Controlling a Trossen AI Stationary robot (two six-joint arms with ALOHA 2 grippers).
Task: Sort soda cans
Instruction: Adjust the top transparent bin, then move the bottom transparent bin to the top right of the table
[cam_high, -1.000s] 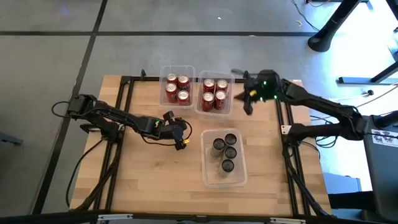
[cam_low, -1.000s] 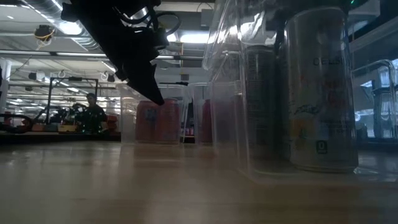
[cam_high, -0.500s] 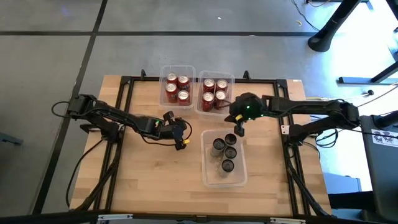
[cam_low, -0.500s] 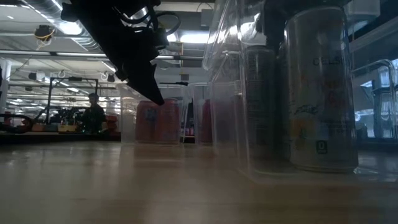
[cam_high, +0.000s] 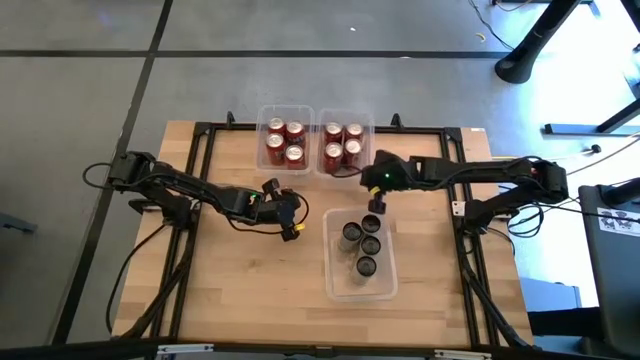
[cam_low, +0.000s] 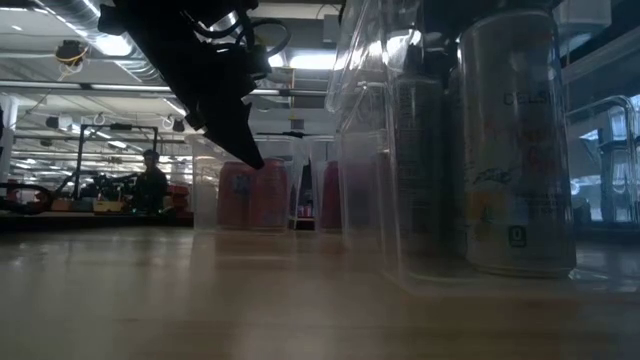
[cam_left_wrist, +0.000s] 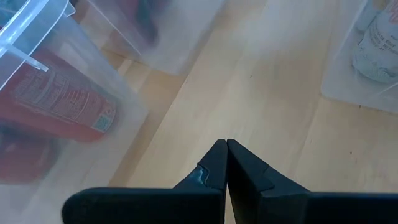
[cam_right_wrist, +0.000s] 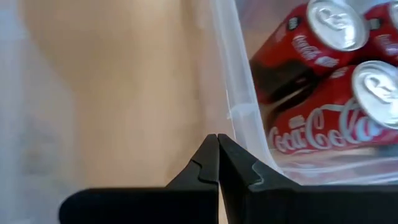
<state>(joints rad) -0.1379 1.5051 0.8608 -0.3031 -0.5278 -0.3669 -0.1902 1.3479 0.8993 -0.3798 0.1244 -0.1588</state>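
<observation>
Red soda cans stand in two clear bins at the far side, a left bin (cam_high: 285, 142) and a right bin (cam_high: 343, 142). Dark cans (cam_high: 362, 245) stand in a third clear bin nearer the front. My right gripper (cam_high: 365, 182) is shut and slants down toward the table's left, along the right bin's near wall (cam_right_wrist: 233, 115), with red cans (cam_right_wrist: 323, 56) just beyond that wall. My left gripper (cam_high: 293, 228) is shut above bare wood left of the dark-can bin, holding nothing; it also shows in the low view (cam_low: 250, 160). My right gripper has its shut fingers (cam_right_wrist: 239, 165) lying along the near wall (cam_right_wrist: 231, 118) of the right red-can bin, coming from the table's right and slanting down. Whether a finger touches the wall, I cannot tell. The bin stands flat on the table.
The dark-can bin (cam_high: 336, 285) stands just in front of my right gripper, leaving a narrow strip of wood between it and the red-can bins. A black frame (cam_high: 200, 140) runs round the table's edges. Open wood lies at the near left (cam_high: 240, 290).
My right gripper has swung from beside the right bin's right wall toward the table's left and near edge, sinking and rolling as it went, and now lies along that bin's near wall. It has stayed shut.
</observation>
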